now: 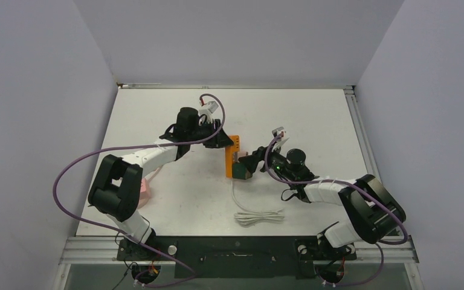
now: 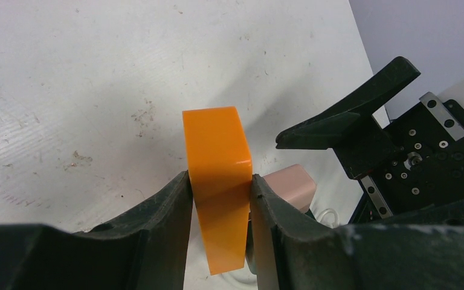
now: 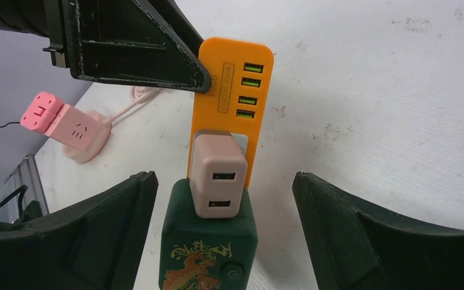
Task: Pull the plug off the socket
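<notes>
Beige two-port USB plug seated in the face of the orange socket strip, at the end opposite the strip's four green USB ports. Dark green block with a dragon print and a round button, touching the plug on the side away from those ports; joined to the plug or only butted against it, impossible to tell. Strip held up above the middle of the white tabletop. Left pincer pinching the strip at its ported end, one finger pressed flat to each side, orange body wedged tight between them. Right pincer spread wide at the strip's plug end, one finger on either side of the plug and the green block, neither finger seen pressing on them. Coiled white cable on the tabletop just nearward of the strip, toward the arm bases. Pink cube socket on a round pink base, well to the left of the strip, partly hidden behind the left arm in the top view.
</notes>
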Robot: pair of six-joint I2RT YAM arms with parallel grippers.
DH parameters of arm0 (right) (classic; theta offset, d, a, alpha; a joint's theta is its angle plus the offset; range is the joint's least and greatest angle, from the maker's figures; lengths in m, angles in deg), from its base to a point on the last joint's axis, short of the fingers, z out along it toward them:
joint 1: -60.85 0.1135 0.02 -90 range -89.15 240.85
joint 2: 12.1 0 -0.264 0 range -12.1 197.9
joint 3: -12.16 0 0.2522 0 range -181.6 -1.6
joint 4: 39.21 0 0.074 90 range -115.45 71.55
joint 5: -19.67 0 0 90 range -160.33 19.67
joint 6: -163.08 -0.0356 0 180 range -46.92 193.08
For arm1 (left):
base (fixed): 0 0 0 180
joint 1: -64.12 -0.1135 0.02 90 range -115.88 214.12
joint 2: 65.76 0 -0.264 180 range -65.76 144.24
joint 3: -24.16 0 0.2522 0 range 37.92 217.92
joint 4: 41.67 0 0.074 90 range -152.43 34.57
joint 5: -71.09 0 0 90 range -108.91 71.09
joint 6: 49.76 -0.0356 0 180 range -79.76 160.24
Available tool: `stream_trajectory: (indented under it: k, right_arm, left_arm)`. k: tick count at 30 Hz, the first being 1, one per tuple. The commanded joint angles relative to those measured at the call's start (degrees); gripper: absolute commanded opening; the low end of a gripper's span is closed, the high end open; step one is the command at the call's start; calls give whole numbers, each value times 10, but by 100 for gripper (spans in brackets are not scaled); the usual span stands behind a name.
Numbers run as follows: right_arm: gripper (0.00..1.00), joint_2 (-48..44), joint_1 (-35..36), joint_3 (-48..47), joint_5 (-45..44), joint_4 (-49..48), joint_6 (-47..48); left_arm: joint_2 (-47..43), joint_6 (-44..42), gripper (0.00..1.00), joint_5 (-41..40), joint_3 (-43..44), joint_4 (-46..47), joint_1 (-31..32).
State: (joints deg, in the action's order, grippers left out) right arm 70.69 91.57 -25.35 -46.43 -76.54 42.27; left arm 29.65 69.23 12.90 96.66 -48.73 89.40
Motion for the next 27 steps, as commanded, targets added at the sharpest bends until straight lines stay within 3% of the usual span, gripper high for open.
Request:
stream_trajectory:
  k: [1,13,27]
  right_arm:
    - [83,12,-4,-7,29,-50,-8]
    - [62,28,-4,-16,43,-56,-8]
    - [50,42,9,-23,46,-63,-7]
  left_arm:
    - [-8,3,0,23,22,37,6]
    - [-12,2,0,4,24,20,12]
    - [-13,5,0,-30,27,-5,17]
